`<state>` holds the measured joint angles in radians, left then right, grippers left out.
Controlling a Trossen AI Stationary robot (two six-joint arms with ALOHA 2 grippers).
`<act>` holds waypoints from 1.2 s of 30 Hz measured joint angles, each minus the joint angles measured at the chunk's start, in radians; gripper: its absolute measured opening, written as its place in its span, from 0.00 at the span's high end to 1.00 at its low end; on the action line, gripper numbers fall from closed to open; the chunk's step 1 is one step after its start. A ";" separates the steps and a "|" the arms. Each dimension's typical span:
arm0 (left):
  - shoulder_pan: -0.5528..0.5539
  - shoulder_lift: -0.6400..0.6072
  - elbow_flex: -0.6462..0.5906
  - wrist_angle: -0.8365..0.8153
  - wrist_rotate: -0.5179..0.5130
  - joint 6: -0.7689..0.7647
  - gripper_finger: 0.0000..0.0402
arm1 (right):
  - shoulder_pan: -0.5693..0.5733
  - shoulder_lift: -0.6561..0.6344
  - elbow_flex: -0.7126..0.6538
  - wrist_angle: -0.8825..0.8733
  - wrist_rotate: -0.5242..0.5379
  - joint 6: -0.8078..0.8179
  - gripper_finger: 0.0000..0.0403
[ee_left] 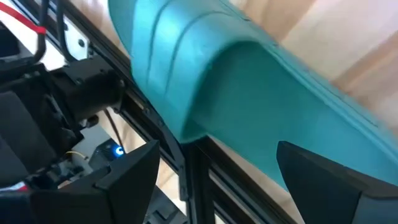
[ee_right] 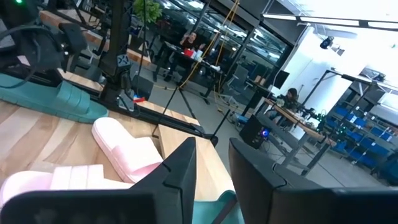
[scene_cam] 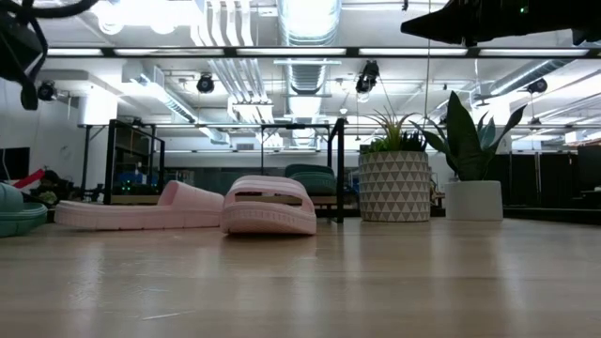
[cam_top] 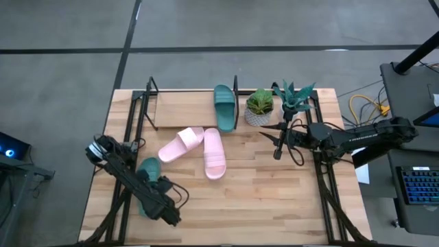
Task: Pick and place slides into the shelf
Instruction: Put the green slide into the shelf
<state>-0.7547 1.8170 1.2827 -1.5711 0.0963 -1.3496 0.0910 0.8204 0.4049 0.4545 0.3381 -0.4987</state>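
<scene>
Teal slide [cam_top: 148,180] at table's left-front edge, left gripper [cam_top: 156,194] over it, jaws wide apart. One teal slide [cam_top: 224,106] on shelf [cam_top: 180,108]. Right gripper [cam_top: 280,143] empty, jaws narrowly apart. Next: close on slide, judged.

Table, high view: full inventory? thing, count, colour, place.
teal slide on shelf: one, dark teal-green, on the shelf board at its right end.
teal slide by left arm: one, dark teal-green, near the table's left edge, partly under the left arm.
pink slides: two, pale pink, table centre, one angled, one straight, touching.
shelf: one, black posts and light wooden board, back of table.
potted plants: two, green, right of the shelf; patterned pot, spiky one.
table: one, light wood.
left end effector: open, over the near teal slide.
right end effector: right of the pink slides, holding nothing visible.
</scene>
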 joint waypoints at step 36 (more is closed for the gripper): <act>-0.031 -0.016 -0.204 0.012 -0.262 0.049 0.74 | 0.000 0.000 0.000 -0.001 0.002 -0.011 0.82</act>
<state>-0.7853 1.8008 1.0786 -1.5596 -0.1653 -1.3006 0.0910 0.8207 0.4049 0.4538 0.3398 -0.5095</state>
